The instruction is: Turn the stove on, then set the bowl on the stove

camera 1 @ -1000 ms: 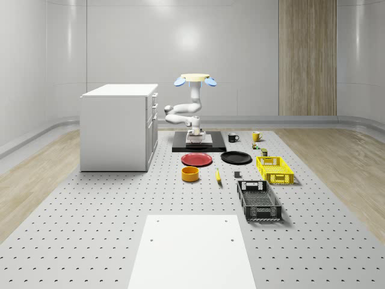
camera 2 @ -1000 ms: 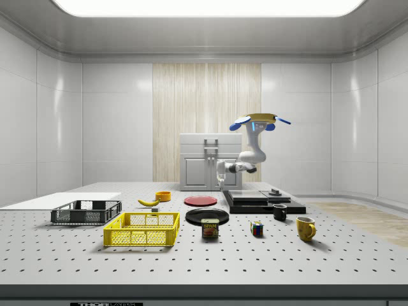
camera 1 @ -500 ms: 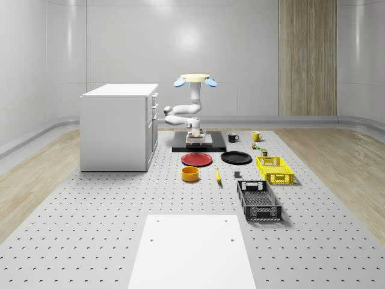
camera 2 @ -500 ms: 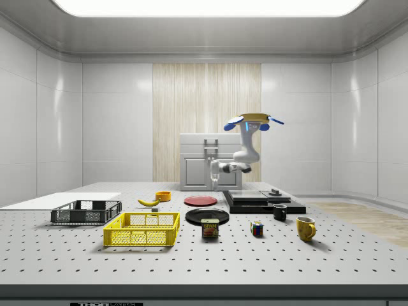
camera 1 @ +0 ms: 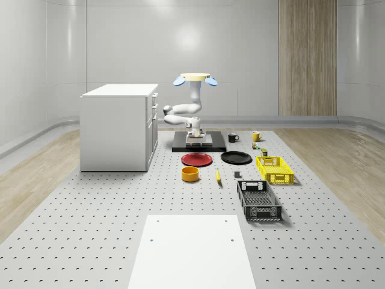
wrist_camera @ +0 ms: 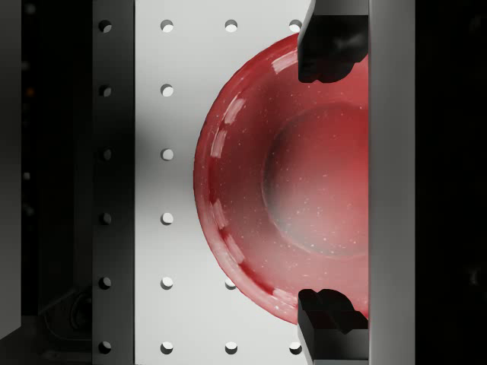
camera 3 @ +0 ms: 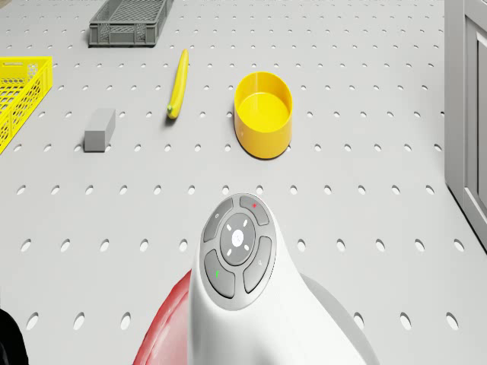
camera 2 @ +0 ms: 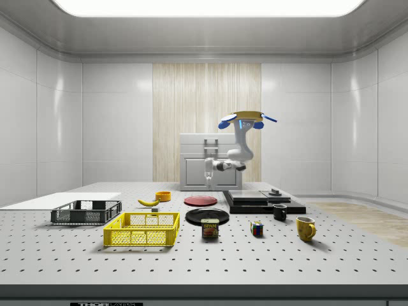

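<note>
White and full of little holes, the big table (camera 1: 90, 229) holds everything. A white cabinet (camera 1: 117, 126) stands at the whole-scene view's left, far back. The drone (camera 1: 195, 79) hovers in the air over the near edge of the flat black stove (camera 1: 216, 146), just right of the cabinet. Its white arm (camera 1: 183, 111) bends down from it. The gripper (camera 1: 195, 137) hangs low, pointing down, above the spot where the stove ends and the red plate (camera 1: 197, 159) begins. In the wrist view the two dark fingers (wrist_camera: 331, 46) are spread wide apart, with the red plate far below between them. They hold nothing.

Nearer than the stove lie the red plate and, to its right, a black plate (camera 1: 236, 158). A black crate (camera 1: 258, 200) sits near and to the right, and a yellow crate (camera 1: 275, 170) sits a bit farther back than it. The yellow bowl (camera 1: 190, 174) stands on the table just nearer than the red plate, well apart from the stove. A banana (camera 1: 218, 176) lies to the right of the bowl, and a small grey block (camera 3: 100, 129) lies right of the banana. A black mug (camera 1: 232, 137) and a yellow mug (camera 1: 256, 136) stand far back, right of the stove. A tin can (camera 2: 210, 228) and a little coloured cube (camera 2: 256, 228) sit close to the front in the side view.
</note>
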Motion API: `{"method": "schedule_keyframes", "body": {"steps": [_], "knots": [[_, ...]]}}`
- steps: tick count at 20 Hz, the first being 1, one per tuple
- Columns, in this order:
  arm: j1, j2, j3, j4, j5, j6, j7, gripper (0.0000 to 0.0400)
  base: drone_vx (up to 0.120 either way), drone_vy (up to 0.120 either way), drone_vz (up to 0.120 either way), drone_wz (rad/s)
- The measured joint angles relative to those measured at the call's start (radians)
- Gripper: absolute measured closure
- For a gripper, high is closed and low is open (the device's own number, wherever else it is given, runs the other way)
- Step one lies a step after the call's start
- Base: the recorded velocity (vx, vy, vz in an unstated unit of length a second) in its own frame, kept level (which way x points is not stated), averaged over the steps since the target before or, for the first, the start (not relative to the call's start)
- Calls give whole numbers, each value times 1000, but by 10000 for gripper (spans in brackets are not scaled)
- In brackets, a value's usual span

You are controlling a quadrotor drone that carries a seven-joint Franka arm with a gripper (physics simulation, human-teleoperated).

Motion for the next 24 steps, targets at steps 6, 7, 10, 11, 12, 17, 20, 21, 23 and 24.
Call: {"method": "schedule_keyframes", "body": {"steps": [6,7,10,11,12,17,20,21,23,24], "knots": [[-2,-4,1,0,2,3,1,0,120,0,0,0],[-2,-4,1,0,2,4,2,0,120,0,0,0],[-3,-6,1,1,3,6,2,0,120,0,0,0],[-3,-7,2,1,3,6,3,0,120,0,0,0],[-4,-7,2,1,4,7,3,0,120,0,0,0],[-5,-10,2,1,5,9,4,0,120,0,0,0],[-6,-11,3,1,6,11,4,0,120,0,0,0],[-6,-12,3,1,6,11,5,0,120,0,0,0],[-6,-13,3,1,6,12,5,0,120,0,0,0],[-7,-13,3,1,7,13,5,0,120,0,0,0]]}}
